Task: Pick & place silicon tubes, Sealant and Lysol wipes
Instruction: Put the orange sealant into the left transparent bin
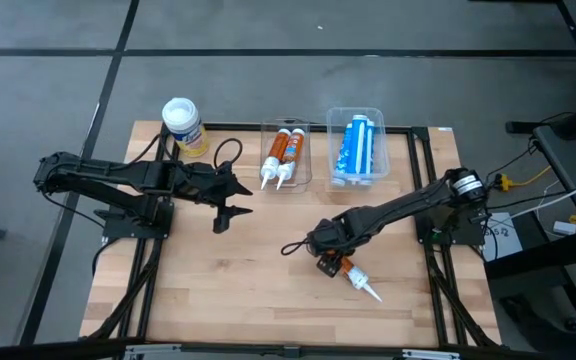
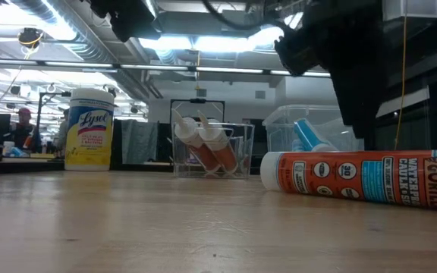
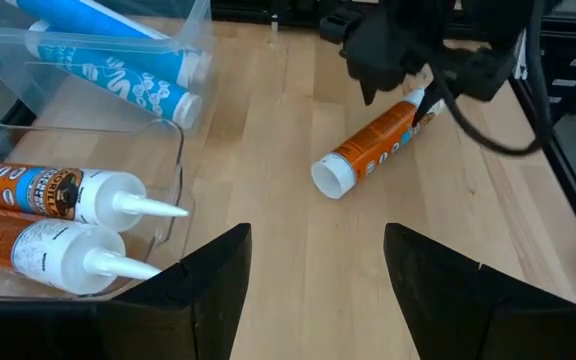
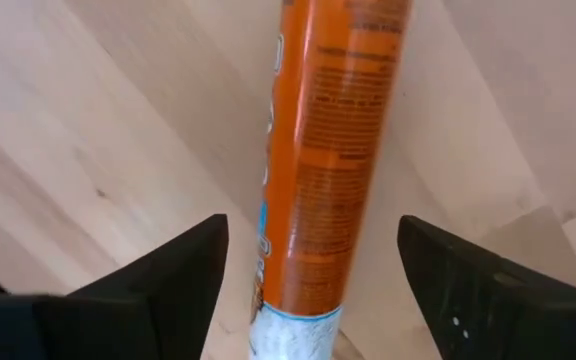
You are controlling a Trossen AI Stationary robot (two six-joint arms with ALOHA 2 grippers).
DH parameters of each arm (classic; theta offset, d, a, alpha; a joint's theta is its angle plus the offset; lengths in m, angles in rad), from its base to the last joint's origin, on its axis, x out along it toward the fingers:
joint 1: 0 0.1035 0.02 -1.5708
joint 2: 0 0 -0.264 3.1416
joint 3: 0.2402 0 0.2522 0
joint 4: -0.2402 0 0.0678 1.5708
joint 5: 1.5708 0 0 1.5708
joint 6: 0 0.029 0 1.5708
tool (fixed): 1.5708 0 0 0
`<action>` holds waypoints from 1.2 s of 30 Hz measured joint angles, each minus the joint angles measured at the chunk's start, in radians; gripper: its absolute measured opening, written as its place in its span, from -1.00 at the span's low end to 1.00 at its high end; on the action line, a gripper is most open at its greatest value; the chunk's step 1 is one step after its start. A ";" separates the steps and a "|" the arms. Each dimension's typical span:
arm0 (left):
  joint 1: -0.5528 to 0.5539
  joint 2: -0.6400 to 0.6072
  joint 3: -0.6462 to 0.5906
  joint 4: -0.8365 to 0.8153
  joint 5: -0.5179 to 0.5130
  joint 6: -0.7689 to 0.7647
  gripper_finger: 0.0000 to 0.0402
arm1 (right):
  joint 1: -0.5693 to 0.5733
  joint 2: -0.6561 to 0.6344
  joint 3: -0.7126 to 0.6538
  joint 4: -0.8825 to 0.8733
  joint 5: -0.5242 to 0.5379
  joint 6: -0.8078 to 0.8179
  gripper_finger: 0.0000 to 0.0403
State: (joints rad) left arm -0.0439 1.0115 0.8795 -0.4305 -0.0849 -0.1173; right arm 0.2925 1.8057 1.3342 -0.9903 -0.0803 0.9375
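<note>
Sealant tube [image 1: 353,275] lies flat on counter [image 1: 218,290], betw. wide-apart fingers of right tool [image 4: 313,280], not gripped. Left tool [image 3: 313,290] wide, empty, near Lysol wipes [image 1: 184,125].

On the table [image 1: 208,290], the wipes canister [image 1: 182,125] stands upright at the far left corner. To its right along the far edge sit two bins side by side: the nearer bin [image 1: 286,155] holds two sealant tubes [image 1: 280,158] lying together, and the farther bin [image 1: 356,147] holds two silicone tubes [image 1: 356,150]. A third sealant tube [image 1: 356,277] lies flat on the table nearer the front, right of centre, well apart from the bins.
</note>
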 joint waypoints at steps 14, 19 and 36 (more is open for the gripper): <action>0.000 0.000 0.000 0.000 0.000 0.000 0.12 | 0.041 0.139 0.000 0.024 0.001 -0.003 0.45; 0.000 0.000 0.000 0.000 0.000 -0.001 0.12 | 0.054 0.173 -0.001 0.035 0.003 -0.003 0.45; 0.000 0.000 0.000 0.000 0.000 -0.003 0.12 | 0.056 0.195 -0.002 0.078 -0.011 0.000 0.05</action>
State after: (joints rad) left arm -0.0441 1.0115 0.8791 -0.4309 -0.0849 -0.1200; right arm 0.3481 2.0010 1.3327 -0.9127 -0.0914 0.9371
